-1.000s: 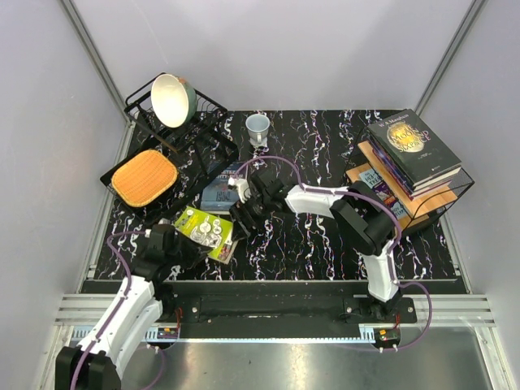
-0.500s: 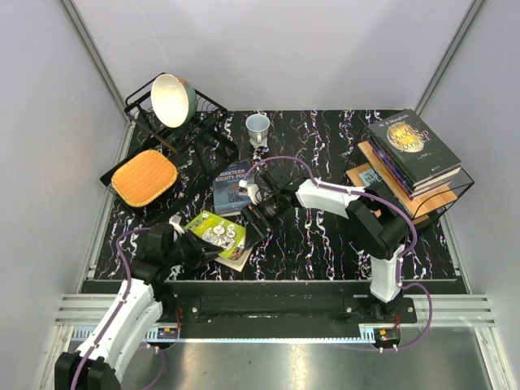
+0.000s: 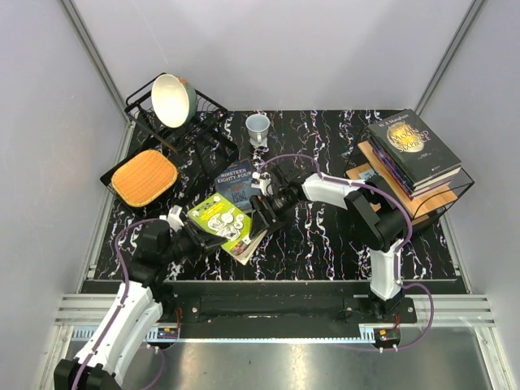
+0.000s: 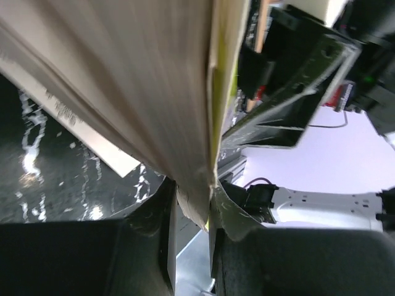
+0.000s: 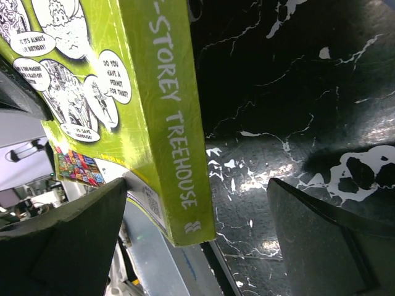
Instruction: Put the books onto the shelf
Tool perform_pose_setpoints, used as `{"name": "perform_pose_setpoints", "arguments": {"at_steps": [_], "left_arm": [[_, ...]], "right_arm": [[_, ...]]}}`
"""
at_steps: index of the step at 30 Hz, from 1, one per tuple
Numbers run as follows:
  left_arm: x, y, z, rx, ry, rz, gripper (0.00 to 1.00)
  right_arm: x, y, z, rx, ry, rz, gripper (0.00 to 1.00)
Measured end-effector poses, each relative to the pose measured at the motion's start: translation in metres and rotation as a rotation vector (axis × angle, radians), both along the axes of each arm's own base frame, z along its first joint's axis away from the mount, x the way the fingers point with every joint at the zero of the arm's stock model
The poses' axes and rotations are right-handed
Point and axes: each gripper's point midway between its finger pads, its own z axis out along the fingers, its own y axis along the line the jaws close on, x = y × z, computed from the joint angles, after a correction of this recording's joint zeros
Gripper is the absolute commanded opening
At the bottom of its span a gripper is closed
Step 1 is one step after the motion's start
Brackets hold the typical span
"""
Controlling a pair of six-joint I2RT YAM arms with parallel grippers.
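Right, starting at my 8 o'clock: the left gripper (image 3: 195, 236) is clenched on the near-left corner of the lime green book (image 3: 219, 219). Its wrist view shows only that corner of pages and cover nipped between the fingers (image 4: 162, 246), with the book raised at a tilt off the marble table (image 3: 325, 236). The book's pale page edges (image 3: 250, 246) show at its 5 o'clock corner. The blue-grey book (image 3: 237, 183) lies flat on the table at its 12 o'clock.

Moving right, the right gripper (image 3: 264, 213) stands with jaws spread wide at the lime book's 3 o'clock edge. The spine hangs between its fingers, touching neither as far as I can see. The shelf (image 3: 422, 205) sits well apart at the table's 3 o'clock, with a stack of books (image 3: 410, 142) already on its top board.

I judge this a handover, and I see three risks:
- A thin corner pinch could let the book swing or slip if I release early.
- Closing the right fingers off-centre could twist it.
- The crowded top board could shed its stack if I nudge it.
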Motion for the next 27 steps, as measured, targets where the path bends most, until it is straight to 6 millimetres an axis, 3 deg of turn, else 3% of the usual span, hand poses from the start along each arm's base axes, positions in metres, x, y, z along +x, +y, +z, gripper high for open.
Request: {"name": "perform_pose_setpoints", "arguments": {"at_steps": [7, 11, 12, 13, 16, 17, 18, 21, 24, 27], "left_arm": [[0.002, -0.004, 0.012, -0.038, -0.038, -0.009, 0.0], [0.005, -0.006, 0.019, -0.069, -0.062, -0.01, 0.0], [0.005, -0.007, 0.021, -0.077, -0.068, -0.011, 0.0], [0.006, -0.007, 0.022, -0.084, -0.073, -0.011, 0.0], [0.007, -0.008, 0.022, -0.09, -0.079, -0.012, 0.02], [0.006, -0.008, 0.02, -0.087, -0.076, -0.015, 0.3], [0.006, -0.008, 0.019, -0.086, -0.078, -0.015, 0.46], [0.003, -0.011, 0.024, -0.085, -0.118, -0.057, 0.78], [0.003, -0.012, 0.038, -0.031, -0.214, -0.117, 0.86], [0.009, -0.009, 0.077, 0.087, -0.362, -0.179, 0.89]], "right_arm": [[-0.006, 0.004, 0.011, 0.042, 0.071, -0.005, 0.99], [-0.008, 0.01, 0.023, 0.091, 0.108, 0.003, 0.85], [-0.009, 0.011, 0.026, 0.105, 0.117, 0.007, 0.64], [-0.009, 0.013, 0.029, 0.118, 0.123, 0.012, 0.52], [-0.012, 0.017, 0.041, 0.167, 0.144, 0.033, 0.0], [-0.013, 0.018, 0.046, 0.175, 0.154, 0.034, 0.0], [-0.011, 0.017, 0.048, 0.177, 0.135, 0.036, 0.0], [-0.008, 0.009, 0.055, 0.149, 0.023, 0.064, 0.0], [0.008, -0.008, 0.06, 0.049, -0.216, 0.121, 0.0], [0.022, -0.044, 0.074, -0.063, -0.473, 0.197, 0.0]]}}
